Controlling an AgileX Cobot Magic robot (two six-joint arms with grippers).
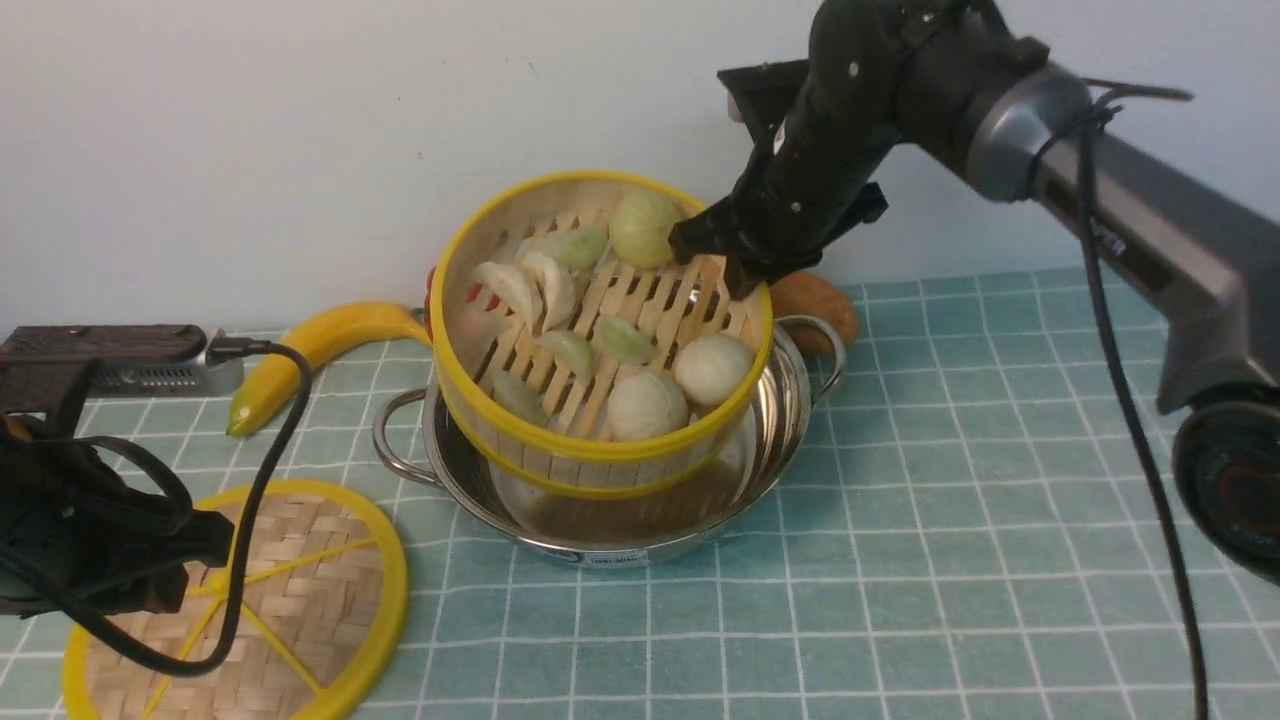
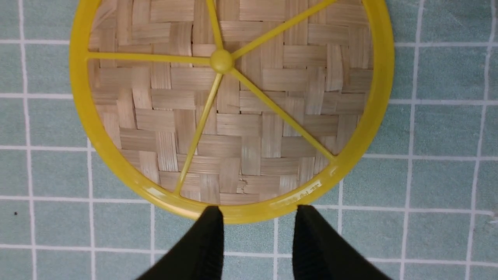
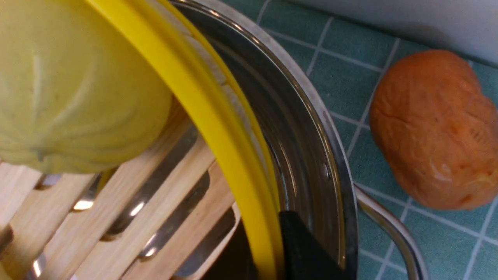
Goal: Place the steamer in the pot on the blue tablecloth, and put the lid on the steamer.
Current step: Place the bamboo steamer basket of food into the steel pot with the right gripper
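Yellow rim and woven tan bamboo make up the lid (image 1: 300,580), lying flat on the blue tablecloth (image 1: 960,560) at my far left. My left gripper (image 2: 258,217) is near that rim, its two fingers parted with nothing between them. Behind the lid, a curved yellow banana (image 1: 330,340) rests on the cloth. Next comes the shiny steel pot (image 1: 640,530), a looped handle (image 1: 400,440) out to each side. Over it I have the steamer (image 1: 600,450), tilted so that its slatted floor faces forward, partly inside the pot's outline; whether its underside touches the steel, I cannot tell. White dumplings (image 1: 515,292), smaller pale-green pieces (image 1: 622,340), two round white buns (image 1: 648,405) and a yellow-green bun (image 1: 642,228) sit in it. Something red (image 1: 430,300) peeps out behind its left side. At the right side of the steamer, my right gripper (image 1: 738,280) is closed on the yellow rim, one finger inside the basket and the other outside, the yellow-green bun near them. Farther right, a lumpy orange-brown piece (image 3: 435,132) lies on the cloth beside the pot, near its right handle (image 3: 397,229).
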